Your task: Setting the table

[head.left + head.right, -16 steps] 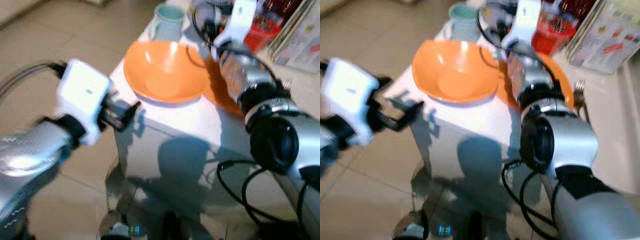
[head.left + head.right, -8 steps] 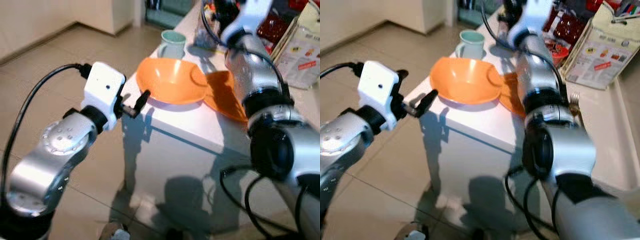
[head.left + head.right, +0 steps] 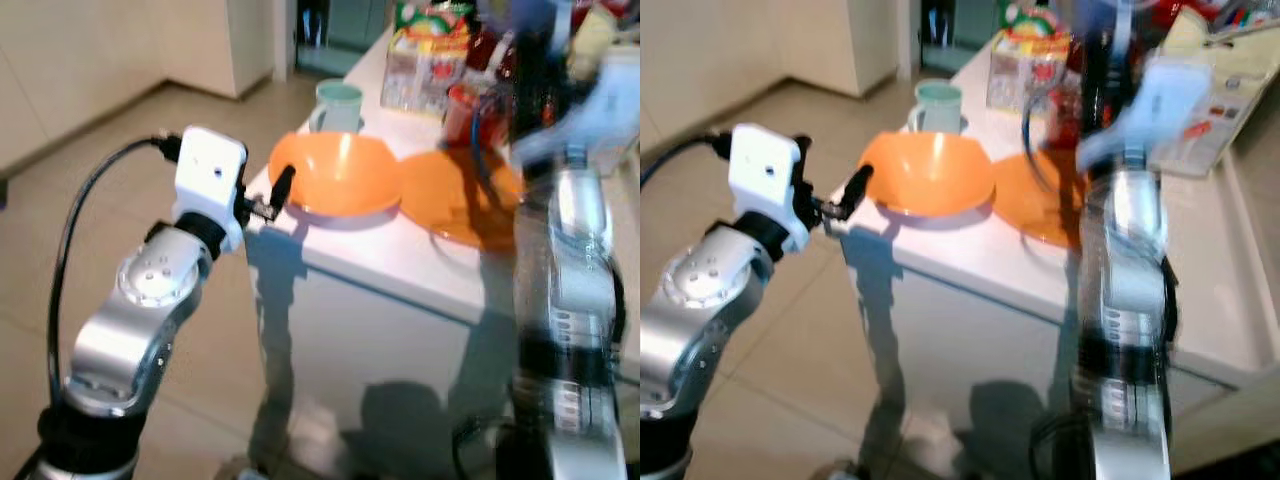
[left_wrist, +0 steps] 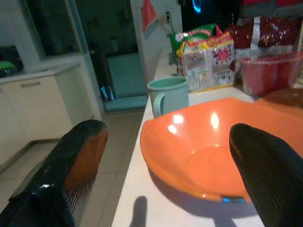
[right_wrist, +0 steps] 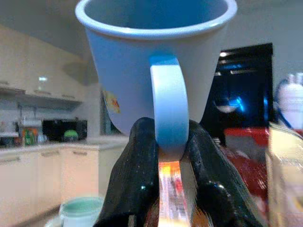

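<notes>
Two orange dishes sit on the white surface [image 3: 400, 265]: a deep orange bowl [image 3: 338, 177] near the corner, and just beside it, toward the robot's right, a flat orange plate [image 3: 458, 200] whose edge touches or tucks under the bowl. Behind the bowl stands a pale green mug [image 3: 337, 103], upright, and further back lie snack packets [image 3: 428, 55] and a red container [image 4: 267, 73] (details blurred).

The left end effector [image 3: 272, 194] hovers at the corner of the surface, just beside the bowl's rim, its two black fingers [image 4: 71, 170] spread wide with nothing between them; in the left wrist view the bowl lies ahead in the gap.

The right end effector [image 5: 169, 163] is raised above the far side of the surface, the arm heavily blurred in the head views. Its fingers are pinched narrowly on the handle of a light blue cup [image 5: 154, 61], which is held upright in the air, mouth upward.
</notes>
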Robot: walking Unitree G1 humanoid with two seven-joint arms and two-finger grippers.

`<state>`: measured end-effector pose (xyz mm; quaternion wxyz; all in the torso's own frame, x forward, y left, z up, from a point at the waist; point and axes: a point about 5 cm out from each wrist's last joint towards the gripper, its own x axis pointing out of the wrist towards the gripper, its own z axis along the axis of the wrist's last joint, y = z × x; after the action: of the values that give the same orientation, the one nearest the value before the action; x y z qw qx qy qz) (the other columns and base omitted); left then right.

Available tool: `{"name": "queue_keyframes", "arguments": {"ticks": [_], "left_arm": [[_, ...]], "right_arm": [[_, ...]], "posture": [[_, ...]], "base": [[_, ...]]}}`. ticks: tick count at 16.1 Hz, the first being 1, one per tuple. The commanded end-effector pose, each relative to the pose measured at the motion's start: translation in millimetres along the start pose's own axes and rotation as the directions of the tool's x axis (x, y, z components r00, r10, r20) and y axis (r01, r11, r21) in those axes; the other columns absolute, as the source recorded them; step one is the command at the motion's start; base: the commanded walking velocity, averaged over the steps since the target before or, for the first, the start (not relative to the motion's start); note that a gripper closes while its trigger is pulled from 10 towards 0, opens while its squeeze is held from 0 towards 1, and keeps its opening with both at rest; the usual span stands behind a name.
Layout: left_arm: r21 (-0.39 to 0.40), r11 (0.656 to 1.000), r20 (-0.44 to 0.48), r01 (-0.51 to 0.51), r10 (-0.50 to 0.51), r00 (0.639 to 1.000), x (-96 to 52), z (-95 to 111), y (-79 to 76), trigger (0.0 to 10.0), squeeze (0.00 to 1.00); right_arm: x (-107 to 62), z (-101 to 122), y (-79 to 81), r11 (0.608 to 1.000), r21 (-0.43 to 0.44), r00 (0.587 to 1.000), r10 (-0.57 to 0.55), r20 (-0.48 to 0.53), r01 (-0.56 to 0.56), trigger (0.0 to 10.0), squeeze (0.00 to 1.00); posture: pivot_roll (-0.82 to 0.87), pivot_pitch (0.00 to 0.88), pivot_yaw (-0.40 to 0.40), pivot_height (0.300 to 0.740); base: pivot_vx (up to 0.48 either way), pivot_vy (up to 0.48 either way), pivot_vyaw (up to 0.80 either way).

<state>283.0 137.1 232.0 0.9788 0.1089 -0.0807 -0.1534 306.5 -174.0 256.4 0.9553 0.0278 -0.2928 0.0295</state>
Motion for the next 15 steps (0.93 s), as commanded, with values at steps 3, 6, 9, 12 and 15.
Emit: {"name": "queue_keyframes", "arguments": {"ticks": [3,6,9,12,15], "left_arm": [[0.007,1.000,-0.005,-0.011,0.011,1.000,-4.6,-8.9,-1.6,10.0,0.00],[0.010,1.000,0.009,-0.006,0.006,1.000,-14.1,-11.0,-8.1,10.0,0.00],[-0.012,1.000,0.010,-0.008,0.008,1.000,-13.4,-13.8,-14.8,10.0,0.00],[-0.017,1.000,0.015,-0.008,0.008,1.000,-13.4,-13.5,-15.1,10.0,0.00],[-0.016,1.000,0.016,0.001,-0.001,1.000,-12.7,-14.6,-17.3,10.0,0.00]], "right_arm": [[-22.4,13.9,15.4,0.999,-0.034,0.999,0.038,0.009,-0.038,10.0,0.00],[-53.0,17.5,22.6,0.998,-0.038,0.997,0.052,-0.057,-0.054,10.0,0.00],[-58.0,5.4,29.5,0.998,-0.020,0.990,0.058,-0.126,-0.061,10.0,0.00],[-61.9,4.0,31.5,0.998,-0.012,0.985,0.052,-0.167,-0.054,10.0,0.00],[-66.4,1.6,29.7,1.000,-0.015,0.979,0.018,-0.201,-0.021,10.0,0.00]], "posture": [[0.00,0.000,-0.030,0.740],[0.01,0.000,-0.051,0.740],[0.01,0.000,-0.053,0.740],[0.01,0.000,-0.048,0.740],[0.00,0.000,-0.041,0.740]], "base": [[0.000,0.000,0.00],[0.000,0.000,0.00],[-0.164,0.000,0.00],[-0.250,0.000,0.00],[-0.250,0.000,0.00]]}}
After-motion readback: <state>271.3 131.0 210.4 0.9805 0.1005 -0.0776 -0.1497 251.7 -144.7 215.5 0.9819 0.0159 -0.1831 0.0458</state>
